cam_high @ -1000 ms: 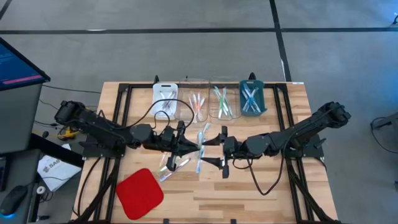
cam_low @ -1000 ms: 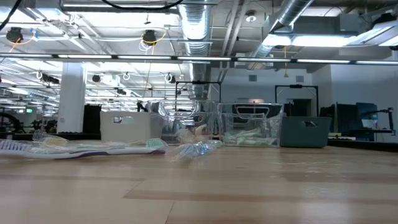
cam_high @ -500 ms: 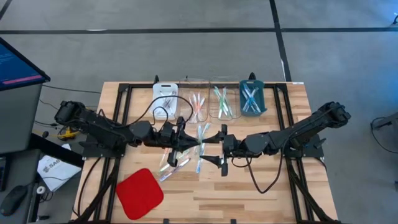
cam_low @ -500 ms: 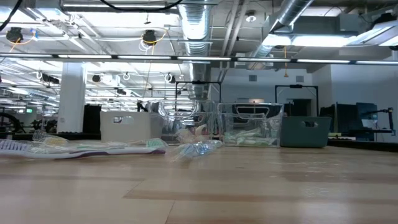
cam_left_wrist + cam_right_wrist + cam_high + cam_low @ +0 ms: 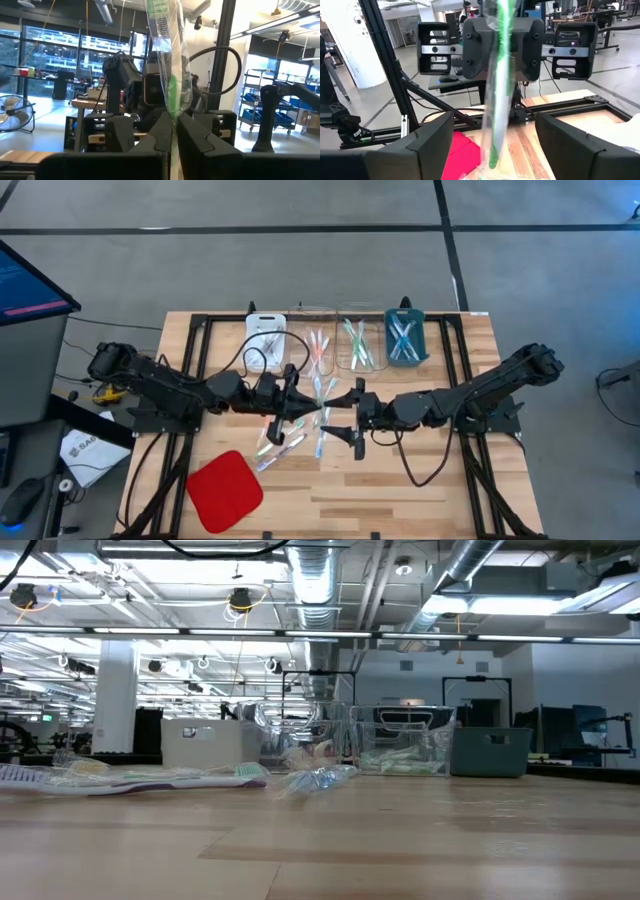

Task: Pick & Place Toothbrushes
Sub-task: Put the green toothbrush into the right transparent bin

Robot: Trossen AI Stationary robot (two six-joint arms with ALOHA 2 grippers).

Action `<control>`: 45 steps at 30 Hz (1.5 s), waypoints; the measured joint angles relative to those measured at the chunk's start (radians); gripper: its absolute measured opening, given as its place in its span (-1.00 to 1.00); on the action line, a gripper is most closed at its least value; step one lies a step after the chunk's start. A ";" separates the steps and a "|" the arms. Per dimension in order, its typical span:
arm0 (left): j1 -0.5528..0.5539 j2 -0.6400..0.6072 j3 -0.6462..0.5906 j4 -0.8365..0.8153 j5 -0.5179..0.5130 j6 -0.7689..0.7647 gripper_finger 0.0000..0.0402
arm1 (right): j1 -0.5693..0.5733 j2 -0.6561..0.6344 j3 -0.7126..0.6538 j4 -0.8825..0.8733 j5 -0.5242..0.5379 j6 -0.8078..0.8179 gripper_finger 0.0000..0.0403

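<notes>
My left gripper (image 5: 310, 404) (image 5: 173, 124) is over the middle of the table, shut on a green toothbrush in a clear wrapper (image 5: 172, 75) (image 5: 497, 75). My right gripper (image 5: 356, 418) (image 5: 495, 122) faces it from the table's right side. It is open wide, with a finger on either side of that brush and touching nothing. Several more wrapped toothbrushes (image 5: 290, 442) (image 5: 150, 777) lie flat on the table below and beside the grippers. Others lie in the row of small trays (image 5: 355, 345) at the far edge. My left gripper pinches the wrapped green toothbrush between its two fingers on its lower part (image 5: 173, 116). The fingers come level from the table's left and lie across it. The brush stands roughly upright above the fingers, lifted clear of the table.
A white tray (image 5: 265, 340), two clear trays (image 5: 315, 330) and a blue tray (image 5: 404, 340) stand along the far edge. A red square pad (image 5: 225, 490) lies at the near left. Bare wood shows at the near right (image 5: 430, 500).
My left gripper, with the green toothbrush still in it, has shifted a little toward the table's far edge. The right gripper has stayed open and close in front of it.
</notes>
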 joint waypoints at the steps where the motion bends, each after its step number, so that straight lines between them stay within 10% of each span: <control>1: 0.000 0.000 0.000 0.000 0.000 0.000 -0.97 | 0.000 0.000 0.000 0.000 0.000 0.000 0.36; 35: 0.000 0.000 0.000 0.002 -0.001 -0.003 -0.97 | -0.020 0.005 0.000 -0.001 0.002 -0.007 -0.93; 45: 0.000 0.000 0.000 0.002 -0.012 -0.003 -0.94 | -0.020 0.005 0.000 -0.003 0.003 -0.019 -0.92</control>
